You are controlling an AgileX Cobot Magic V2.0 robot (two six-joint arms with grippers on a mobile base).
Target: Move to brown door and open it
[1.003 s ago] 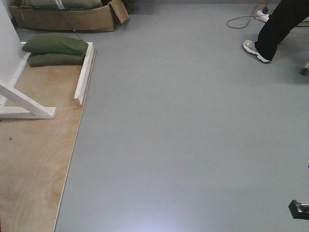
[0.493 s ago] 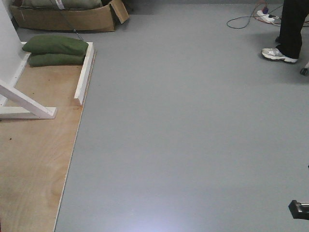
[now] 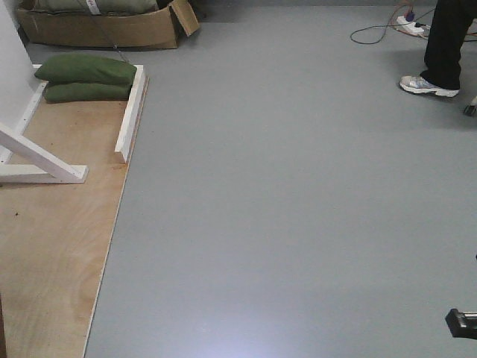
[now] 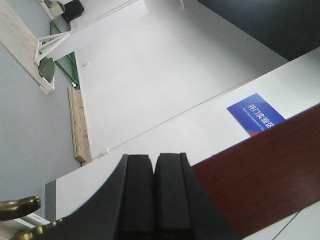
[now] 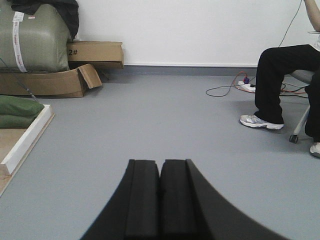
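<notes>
- brown door point(image 4: 270, 170): glossy red-brown slab, seen in L wrist view, with a sliver at the low-left edge of the exterior view. In L wrist view, sits just right of the left gripper point(image 4: 153, 172) jaws and runs diagonally up-right to the pic edge. It borders the right finger's outline; can't tell if touching.
- brass lever point(image 4: 17, 206): curved, low-left of the same jaws, near but apart.
- left gripper: jaws clenched, pads pressed together, nothing btwn them.
- blue sign point(image 4: 255, 114) w/ white lettering: up-right of L jaws, on the white wall point(image 4: 150, 75), just above the door's edge.
- wood plank point(image 4: 80, 125): up-left of L jaws, lying along the wall's foot. A white brace point(image 4: 50, 42) and a green sandbag point(image 4: 47, 67) are farther up-left, well apart.
- right gripper point(image 5: 160, 172): jaws clenched, pads together, holding nothing, pointing out over the grey floor point(image 5: 165, 115).
- Ahead-left of R jaws: white frame rail point(image 5: 27, 137), then stacked green sandbags point(image 5: 17, 111) beside it, then a torn cardboard box point(image 5: 50, 82) at the far wall.
- Ahead-right of R jaws, well apart: seated person point(image 5: 280, 75) in black trousers, white sneaker point(image 5: 260, 121) flat on the floor.
- power strip point(image 5: 246, 85) w/ cable: behind that foot, near the wall.
</notes>
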